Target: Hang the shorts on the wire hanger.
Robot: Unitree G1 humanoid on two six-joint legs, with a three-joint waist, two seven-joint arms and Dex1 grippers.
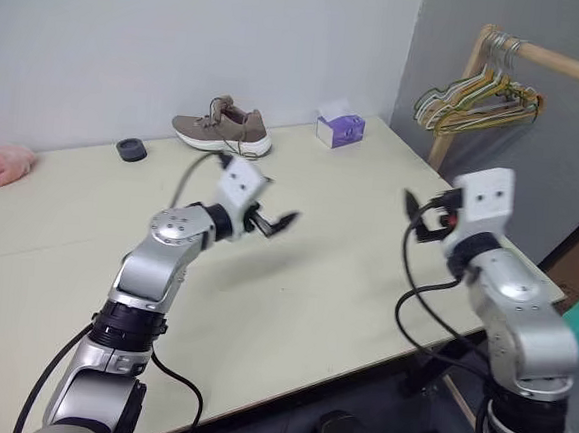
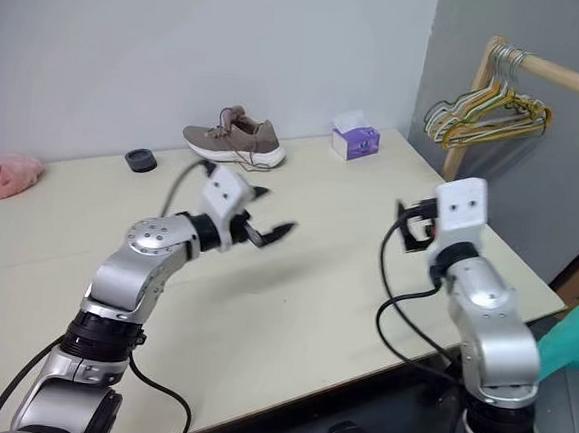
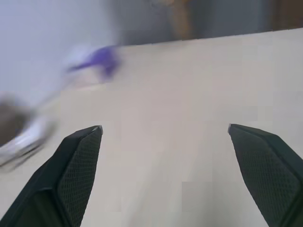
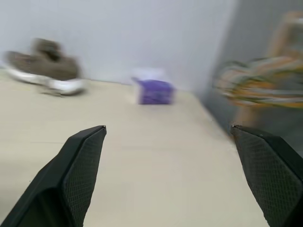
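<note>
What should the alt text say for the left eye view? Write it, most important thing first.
Two robot arms reach over a pale table, the left gripper and right gripper both open and holding nothing. At the far edge sit a brown shoe, a purple tissue box, a small dark ring and a pink cloth; pastel hangers hang on a wooden rail.

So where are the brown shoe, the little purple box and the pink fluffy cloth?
Brown laced shoe (image 1: 223, 130), left eye view, on its side panel.
Small purple box (image 1: 340, 130), left eye view, on its front face.
Pink fluffy cloth (image 2: 9, 175), right eye view, on its middle.
</note>
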